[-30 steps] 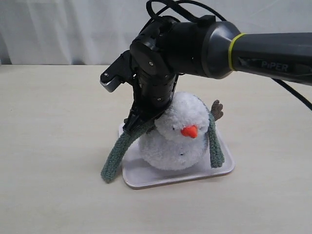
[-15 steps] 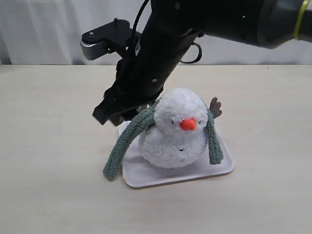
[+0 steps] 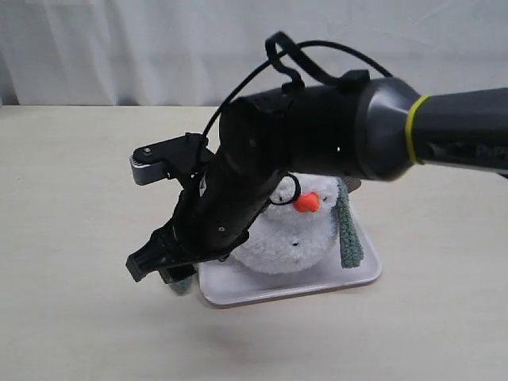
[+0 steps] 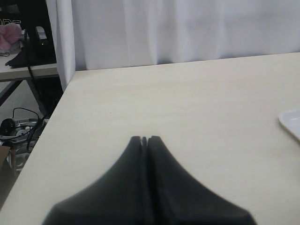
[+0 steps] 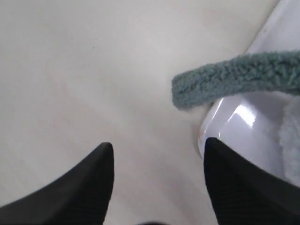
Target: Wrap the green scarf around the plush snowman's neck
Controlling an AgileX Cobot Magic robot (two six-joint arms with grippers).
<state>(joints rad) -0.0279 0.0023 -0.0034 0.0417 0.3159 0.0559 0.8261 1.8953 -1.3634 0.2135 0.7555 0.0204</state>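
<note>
The plush snowman point(image 3: 298, 234), white with an orange nose, sits on a white tray point(image 3: 349, 279). The green scarf point(image 3: 348, 234) lies over its neck. One end hangs down the snowman's right side in the exterior view. The other end point(image 5: 225, 83) hangs over the tray's front-left corner. My right gripper point(image 3: 155, 268) reaches across and hovers low by that corner, open and empty point(image 5: 157, 146), just short of the scarf's end. The arm hides the snowman's left half. My left gripper point(image 4: 145, 138) is shut over bare table, far from the snowman.
The light wooden table point(image 3: 71, 206) stretches around the tray. In the left wrist view the tray's corner point(image 4: 291, 123) shows at one side, and the table's edge point(image 4: 56, 101) drops to a floor with cables. A white curtain point(image 3: 119, 48) hangs behind.
My right gripper swung up from the scarf at the snowman's neck, then dropped down and forward to the scarf's hanging end at the tray's front-left corner. The scarf stays draped.
</note>
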